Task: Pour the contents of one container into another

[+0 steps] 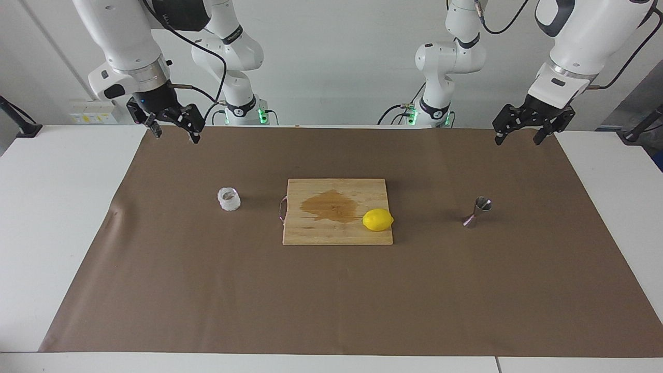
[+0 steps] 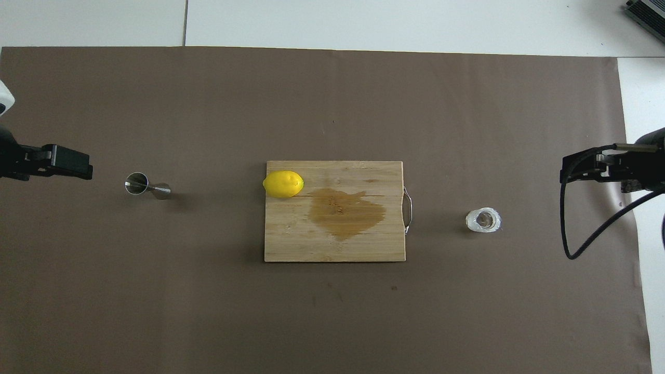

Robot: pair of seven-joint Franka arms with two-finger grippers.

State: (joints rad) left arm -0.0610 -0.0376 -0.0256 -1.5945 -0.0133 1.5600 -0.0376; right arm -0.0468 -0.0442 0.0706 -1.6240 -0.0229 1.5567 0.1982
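The small frosted glass cup (image 1: 229,199) stands upright on the brown paper toward the right arm's end of the table; it also shows in the overhead view (image 2: 483,221). The steel jigger (image 1: 477,211) stands on the paper toward the left arm's end, and also shows in the overhead view (image 2: 146,185). My right gripper (image 1: 176,133) is open and empty, raised over the paper near the middle of its own end, apart from the cup. My left gripper (image 1: 519,139) is open and empty, raised over the paper near the middle of its own end, apart from the jigger.
A wooden cutting board (image 1: 336,235) with a metal handle lies in the middle between cup and jigger. It bears a wet brown stain (image 1: 329,205) and a yellow lemon (image 1: 377,219) at its edge toward the jigger. Brown paper (image 1: 331,300) covers the white table.
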